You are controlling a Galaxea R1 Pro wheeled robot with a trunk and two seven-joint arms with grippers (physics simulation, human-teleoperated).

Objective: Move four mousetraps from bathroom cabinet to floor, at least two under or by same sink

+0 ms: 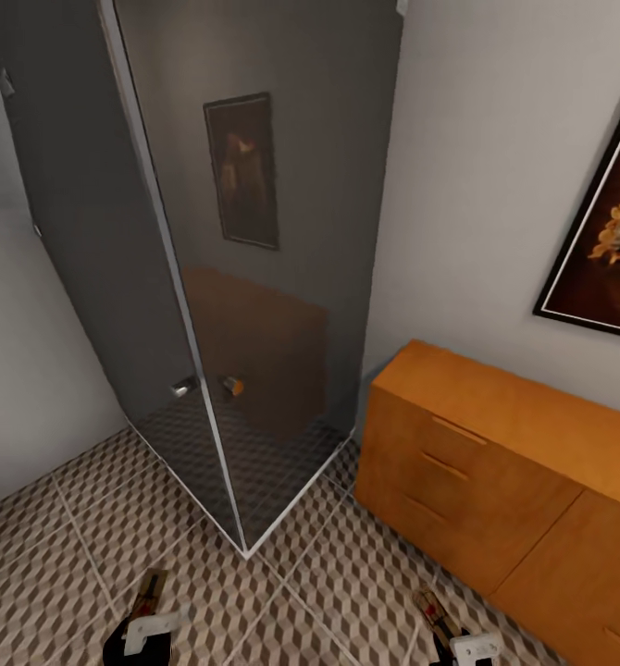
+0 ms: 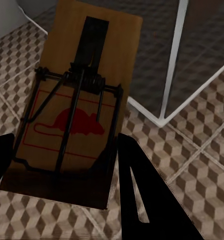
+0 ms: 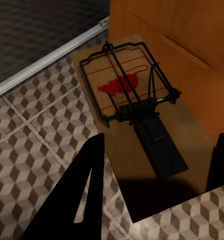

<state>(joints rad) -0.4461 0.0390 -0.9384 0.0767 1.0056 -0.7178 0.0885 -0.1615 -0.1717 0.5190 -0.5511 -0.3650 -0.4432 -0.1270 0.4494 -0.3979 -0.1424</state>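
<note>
My left gripper (image 1: 146, 618) is shut on a mousetrap (image 1: 150, 590), a brown board with dark wire and a red mouse print (image 2: 76, 110), held above the cube-patterned bathroom floor (image 1: 69, 546). In the left wrist view the black fingers (image 2: 137, 195) flank the board's near end. My right gripper (image 1: 444, 631) is shut on another mousetrap (image 1: 430, 609). In the right wrist view this mousetrap (image 3: 134, 115) hangs right beside the orange-brown cabinet (image 3: 192, 30). The cabinet (image 1: 495, 462) stands at the right with its drawers closed. The sink is out of view.
A dark glass shower enclosure (image 1: 254, 277) with a white base frame and a small door knob (image 1: 182, 388) rises straight ahead, its corner close to my arms. A framed picture (image 1: 606, 240) hangs on the wall above the cabinet. Open tiled floor lies to the left.
</note>
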